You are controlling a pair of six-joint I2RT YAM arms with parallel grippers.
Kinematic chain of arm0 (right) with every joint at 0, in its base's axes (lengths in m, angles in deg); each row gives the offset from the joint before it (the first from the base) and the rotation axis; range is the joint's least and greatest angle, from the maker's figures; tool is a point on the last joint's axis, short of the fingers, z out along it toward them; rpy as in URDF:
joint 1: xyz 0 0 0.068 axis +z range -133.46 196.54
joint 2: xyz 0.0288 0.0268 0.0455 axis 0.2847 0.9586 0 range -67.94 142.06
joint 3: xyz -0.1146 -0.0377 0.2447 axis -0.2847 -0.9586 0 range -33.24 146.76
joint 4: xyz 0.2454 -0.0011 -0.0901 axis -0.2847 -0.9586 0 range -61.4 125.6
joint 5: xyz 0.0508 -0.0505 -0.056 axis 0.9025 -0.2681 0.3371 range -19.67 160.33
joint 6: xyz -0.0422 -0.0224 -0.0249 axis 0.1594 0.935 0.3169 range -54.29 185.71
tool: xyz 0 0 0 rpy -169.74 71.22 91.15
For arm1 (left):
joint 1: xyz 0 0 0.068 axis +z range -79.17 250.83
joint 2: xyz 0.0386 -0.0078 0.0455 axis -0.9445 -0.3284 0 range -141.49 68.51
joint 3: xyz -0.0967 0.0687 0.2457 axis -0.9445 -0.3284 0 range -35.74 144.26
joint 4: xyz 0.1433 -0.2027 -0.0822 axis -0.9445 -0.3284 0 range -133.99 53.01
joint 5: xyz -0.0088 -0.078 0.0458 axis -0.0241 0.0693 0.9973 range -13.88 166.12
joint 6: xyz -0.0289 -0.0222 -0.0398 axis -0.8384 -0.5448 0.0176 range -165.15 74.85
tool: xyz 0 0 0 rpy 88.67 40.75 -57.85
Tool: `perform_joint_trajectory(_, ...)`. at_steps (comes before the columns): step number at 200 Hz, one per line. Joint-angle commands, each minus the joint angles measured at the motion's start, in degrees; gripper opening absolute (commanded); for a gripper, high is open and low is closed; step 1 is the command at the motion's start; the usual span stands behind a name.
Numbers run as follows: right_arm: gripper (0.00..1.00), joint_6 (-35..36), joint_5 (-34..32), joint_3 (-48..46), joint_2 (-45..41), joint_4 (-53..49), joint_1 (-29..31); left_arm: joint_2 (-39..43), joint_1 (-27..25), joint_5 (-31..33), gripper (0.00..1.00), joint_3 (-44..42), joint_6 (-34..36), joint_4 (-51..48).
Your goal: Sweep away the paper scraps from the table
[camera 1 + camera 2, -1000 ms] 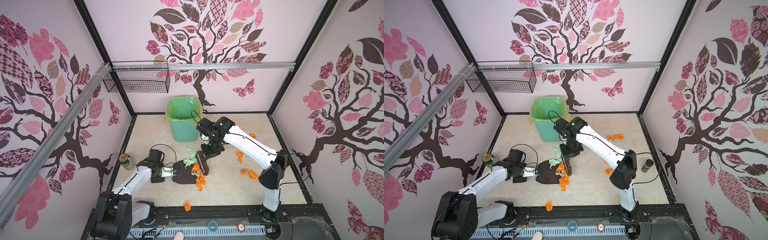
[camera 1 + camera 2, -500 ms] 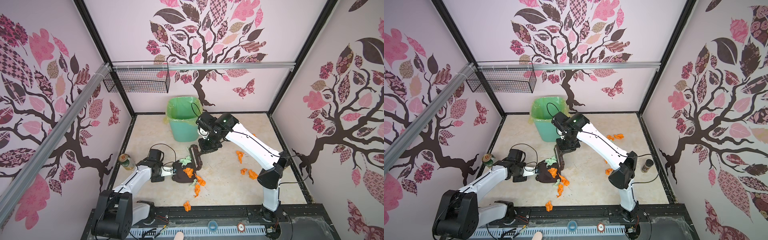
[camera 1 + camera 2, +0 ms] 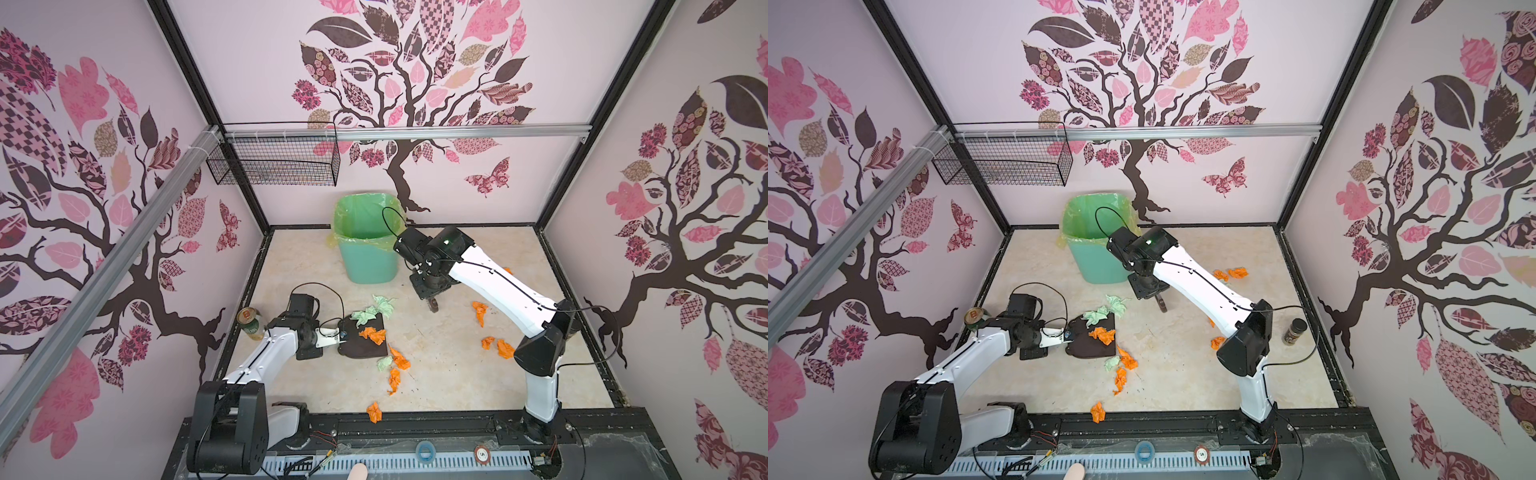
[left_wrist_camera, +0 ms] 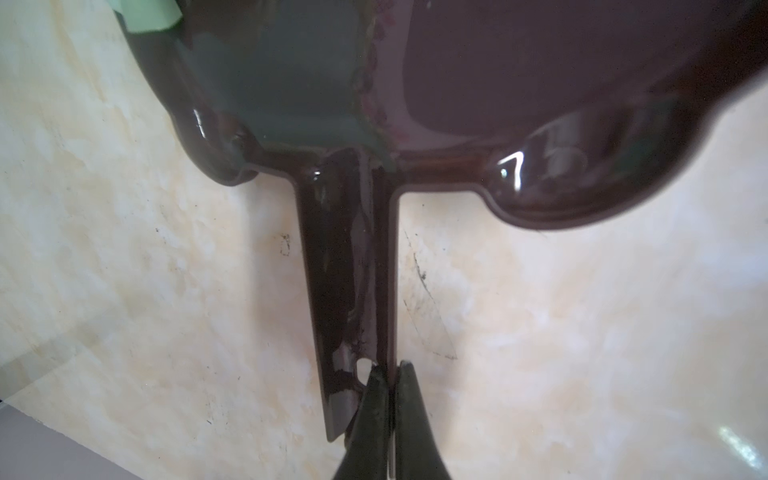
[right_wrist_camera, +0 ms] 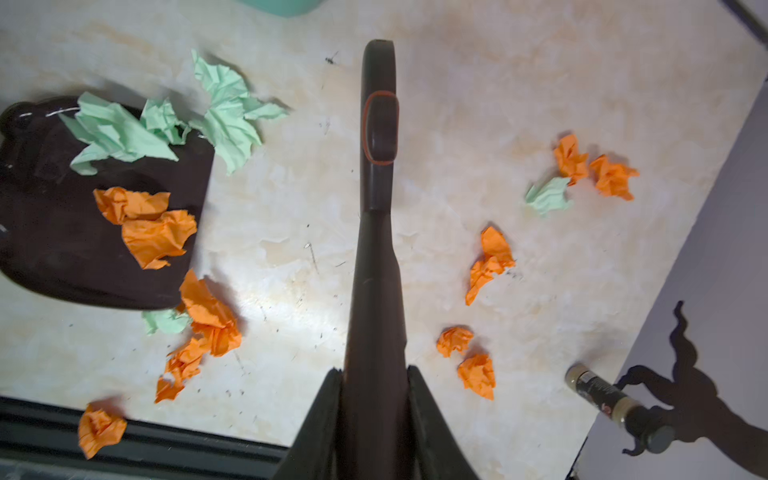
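one orange scrap (image 3: 374,412) lies at the worktop's (image 3: 449,374) near edge, against the black frame (image 3: 415,419); a stroke pulled nearward would likely drop it off the worktop rather than into the pan

just farther, orange and green scraps (image 3: 397,363) crowd outside the dustpan's (image 3: 357,348) near right corner; a brush pass from the right could shove them past that corner

the left tool (image 4: 388,374) is pressed tight on the very end of the pan's thin handle, so a hard push may swivel the pan in that pinch; the orange scraps (image 3: 372,334) on it and the green scraps (image 3: 365,316) draped over its far edge could then slide off

the right tool (image 5: 374,372) is clamped on the brush (image 5: 376,187), which seems to hang clear of the worktop, beyond the pan and near the bin (image 3: 365,262)

more scraps (image 3: 496,347) lie well apart to the right; a long drag may scatter them, and the jar (image 3: 1295,330) by the right wall risks a knock from the arm

the worktop is beige, mottled, flecked with dark grit; a can (image 3: 250,322) stands at its left edge; the walls are pink with tree decals, and a wire basket (image 3: 274,166) hangs at the far left
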Motion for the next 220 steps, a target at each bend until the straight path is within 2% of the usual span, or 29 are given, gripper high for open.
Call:
perform_joint_trajectory(1,0.0,3.8,-4.2,3.7,1.6,-0.4,0.6,2.5,1.3,-1.1,0.0,2.2,1.2,-2.8)
perform_joint_trajectory(31,0.0,3.1,-1.4,5.0,-3.2,-0.5,0.6,3.8,4.0,-2.8,0.0,3.0,2.9,-4.5)
perform_joint_trajectory(69,0.0,3.3,15.8,1.9,-9.5,-0.4,1.8,2.9,7.9,-4.6,0.0,3.5,4.6,-4.5)
perform_joint_trajectory(121,0.0,0.3,30.7,0.7,-14.5,-0.4,5.0,0.8,11.1,-6.2,0.0,3.5,5.4,-2.8)
perform_joint_trajectory(170,0.0,-0.1,43.8,-13.1,-19.8,1.9,6.1,0.1,12.2,-6.6,0.0,3.6,6.0,-2.2)
perform_joint_trajectory(193,0.0,-0.9,49.7,-22.1,-23.0,7.2,8.1,0.1,12.2,-6.7,0.0,4.0,5.9,-2.5)
perform_joint_trajectory(220,0.0,-3.2,55.4,-26.7,-24.2,15.1,9.0,-0.3,12.3,-6.5,0.0,4.2,5.9,-2.3)
